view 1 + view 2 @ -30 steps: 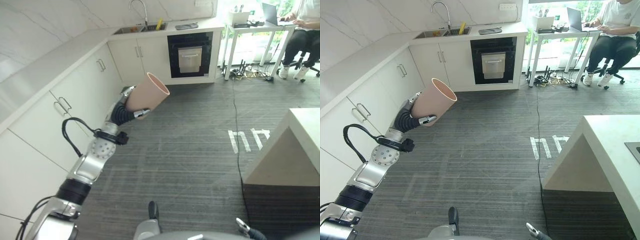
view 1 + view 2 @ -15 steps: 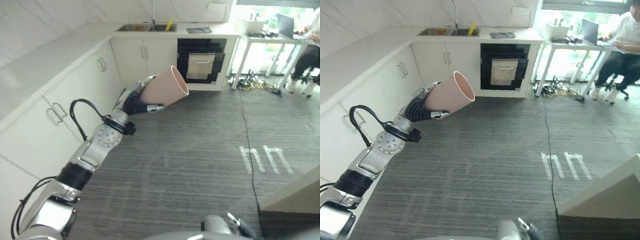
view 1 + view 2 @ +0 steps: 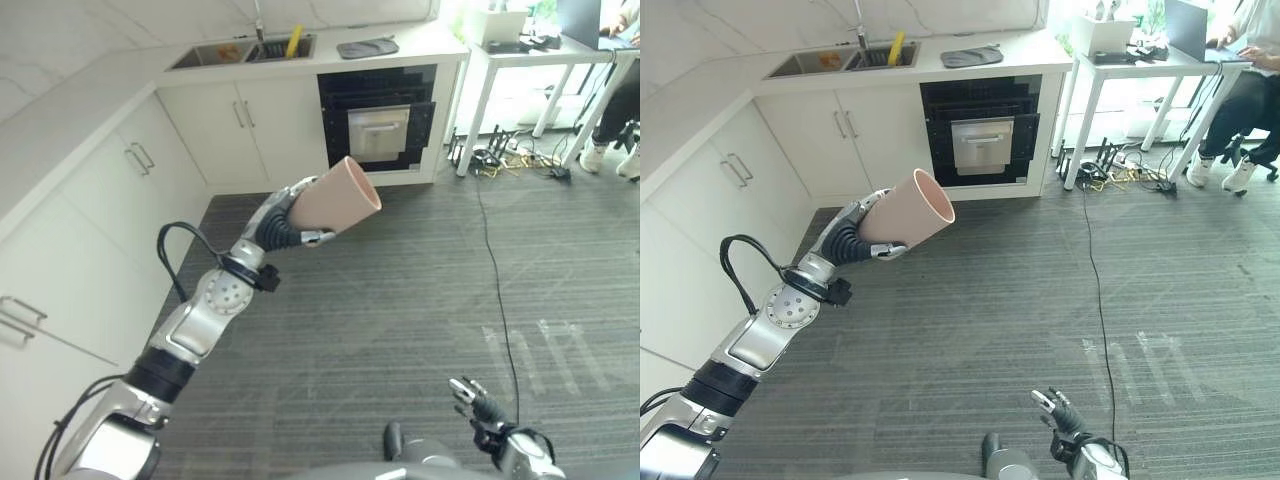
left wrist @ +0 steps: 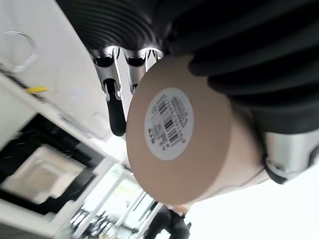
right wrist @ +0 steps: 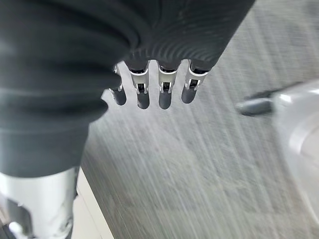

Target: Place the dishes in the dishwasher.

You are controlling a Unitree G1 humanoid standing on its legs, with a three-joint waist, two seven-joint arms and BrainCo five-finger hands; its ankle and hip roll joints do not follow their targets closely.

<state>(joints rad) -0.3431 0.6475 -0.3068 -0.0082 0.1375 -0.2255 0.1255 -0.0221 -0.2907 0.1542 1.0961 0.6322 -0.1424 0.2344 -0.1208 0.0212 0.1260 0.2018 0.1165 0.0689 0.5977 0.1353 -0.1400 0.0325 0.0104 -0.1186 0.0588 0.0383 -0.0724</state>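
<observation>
While the left arm reaches out over the grey floor: the scene reads as follows.
Cup: a tan cup [image 3: 335,196] held in the air, tilted, its open mouth turned toward the black built-in appliance [image 3: 377,118] in the white cabinets; a white barcode label sits on its base in the left wrist view.
Left robot hand [image 3: 281,213]: fingers and thumb curled round the cup's lower part, grasping it.
Right robot hand [image 3: 1057,411]: well above the floor, fingers straight and released, holding nothing.
Desk: a white countertop [image 3: 730,95] with a sink [image 3: 835,62].
Background: a person [image 3: 1252,55] sits at a white table [image 3: 1155,62].
</observation>
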